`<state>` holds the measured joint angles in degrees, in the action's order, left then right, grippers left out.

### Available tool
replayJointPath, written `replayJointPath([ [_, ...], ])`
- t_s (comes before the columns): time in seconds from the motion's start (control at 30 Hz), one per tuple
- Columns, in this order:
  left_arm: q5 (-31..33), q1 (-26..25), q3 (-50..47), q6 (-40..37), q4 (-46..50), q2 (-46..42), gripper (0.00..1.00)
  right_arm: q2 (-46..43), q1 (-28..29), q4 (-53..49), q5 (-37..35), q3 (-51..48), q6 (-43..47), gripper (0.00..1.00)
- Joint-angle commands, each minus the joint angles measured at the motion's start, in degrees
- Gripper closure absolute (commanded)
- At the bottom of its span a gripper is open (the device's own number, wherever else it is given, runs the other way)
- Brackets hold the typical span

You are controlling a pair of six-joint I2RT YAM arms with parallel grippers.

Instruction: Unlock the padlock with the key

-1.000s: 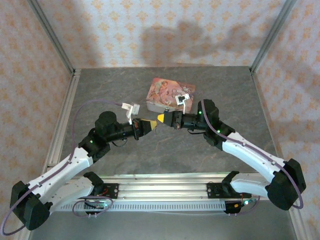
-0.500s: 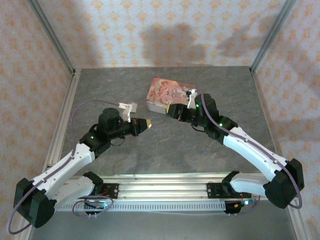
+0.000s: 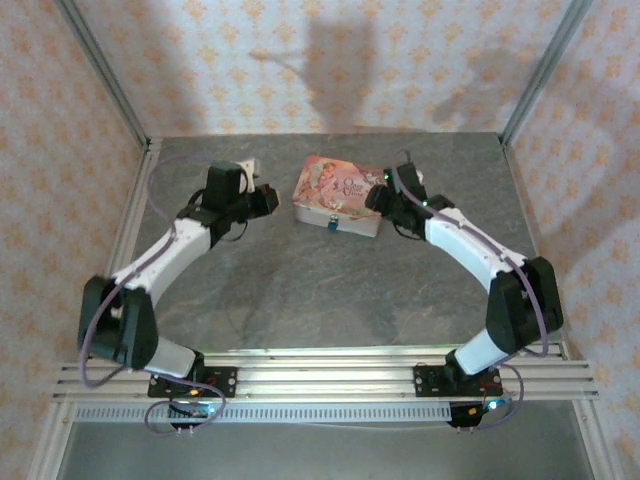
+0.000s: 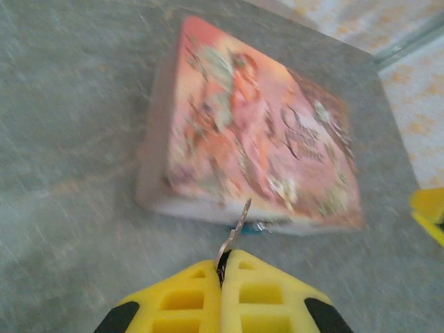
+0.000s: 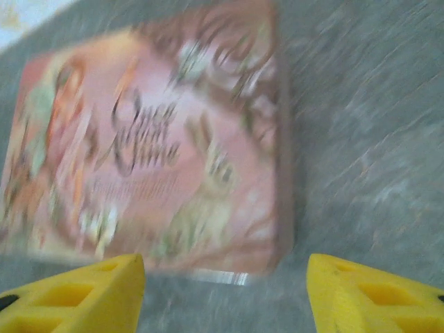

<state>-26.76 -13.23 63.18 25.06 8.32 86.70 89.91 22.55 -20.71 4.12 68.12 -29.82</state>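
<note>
The key (image 4: 237, 225) is a thin silver blade sticking up from my left gripper (image 4: 223, 258), whose yellow fingers are shut on it. Just past the key's tip, a bit of the teal padlock (image 4: 258, 227) shows at the near wall of the pink illustrated tin (image 4: 257, 152). In the top view the padlock (image 3: 333, 224) hangs on the tin's front side. There my left gripper (image 3: 270, 197) sits left of the tin (image 3: 340, 190) and my right gripper (image 3: 376, 197) at its right end. My right gripper (image 5: 225, 291) stands open, its fingers apart, facing the blurred tin (image 5: 152, 139).
The tin lies on a grey stone-patterned table (image 3: 300, 290). Patterned walls with metal posts (image 3: 100, 75) close in the back and sides. A yellow finger of the right gripper (image 4: 430, 211) shows at the right edge of the left wrist view.
Both arms have swung from the table's middle out to the far side, left gripper left of the tin, right gripper at its right end. The right gripper has opened; the left stays shut.
</note>
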Motion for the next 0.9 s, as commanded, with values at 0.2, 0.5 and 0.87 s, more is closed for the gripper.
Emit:
replayJointPath([
  [0.2,2.2,2.2,29.0,-6.9,10.1,29.3,1.0,15.5,-2.9,-4.5,7.1,11.6,1.6,0.34],
  [0.5,2.5,-0.2,29.7,-7.2,9.3,34.1,1.0,21.9,-2.8,-8.1,11.0,15.0,6.6,0.37],
  [0.87,4.7,-3.8,6.4,-4.2,0.8,18.2,1.0,14.0,3.0,-4.4,14.8,2.8,4.8,0.43],
])
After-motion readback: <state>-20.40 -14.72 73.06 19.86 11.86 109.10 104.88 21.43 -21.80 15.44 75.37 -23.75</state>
